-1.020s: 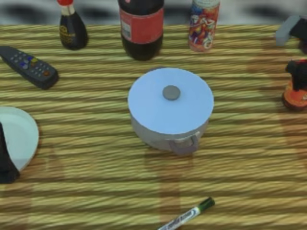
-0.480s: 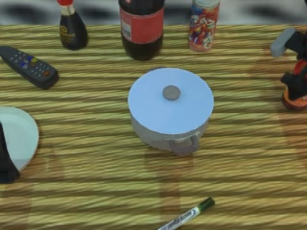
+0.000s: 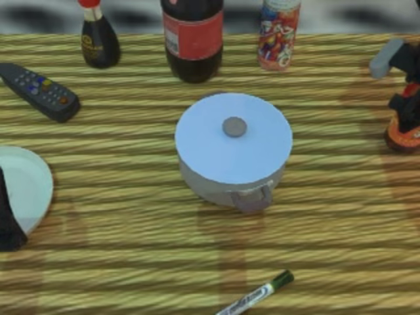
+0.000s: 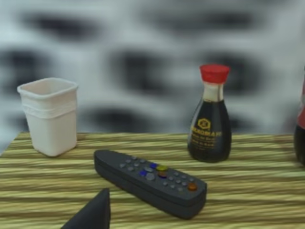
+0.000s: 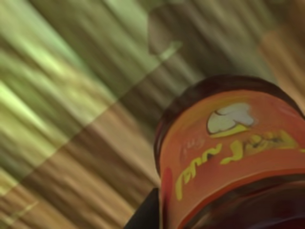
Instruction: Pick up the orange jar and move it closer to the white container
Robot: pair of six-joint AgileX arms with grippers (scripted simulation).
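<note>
While the right claw (image 3: 408, 108) grips the orange jar (image 3: 401, 134) at the table's right edge, the pot separates it from the white container (image 3: 233, 147).

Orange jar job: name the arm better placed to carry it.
Right. The right gripper is on the small orange-labelled brown jar at the table's right edge; the left gripper sits parked far left.
</note>
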